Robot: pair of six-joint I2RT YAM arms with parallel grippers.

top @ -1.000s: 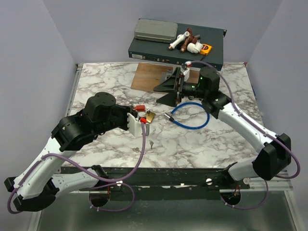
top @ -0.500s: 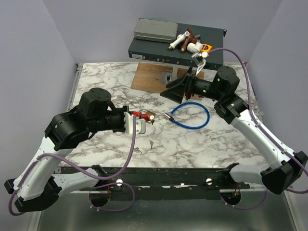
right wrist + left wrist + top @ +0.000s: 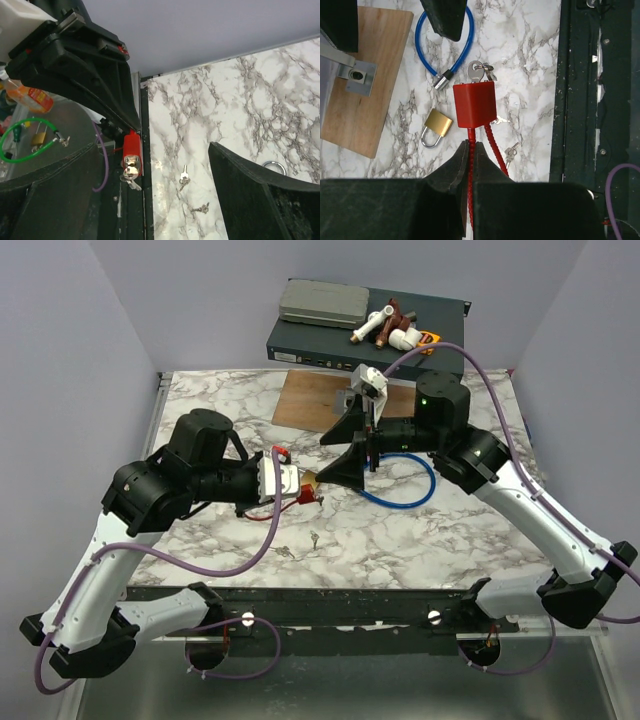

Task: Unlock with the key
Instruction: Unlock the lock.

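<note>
My left gripper (image 3: 471, 145) is shut on the red cable of a cable lock and holds it above the table. The red lock body (image 3: 474, 104) hangs past the fingertips, with a silver key (image 3: 476, 72) and its ring in the keyhole. In the top view the left gripper (image 3: 300, 490) is at table centre, with the right gripper (image 3: 345, 445) just beyond it. The right gripper (image 3: 154, 147) is open and empty. Its jaws face the lock (image 3: 131, 147) and the key (image 3: 129, 172).
A brass padlock (image 3: 437, 127), a blue cable lock (image 3: 442, 47) and loose keys (image 3: 511, 149) lie on the marble. A wooden board (image 3: 310, 395) with a latch lies at the back. Behind it stands a dark box (image 3: 365, 340) with clutter on it.
My left arm has turned the red lock toward the right gripper. The right gripper has swung in from the back, open toward the lock.
</note>
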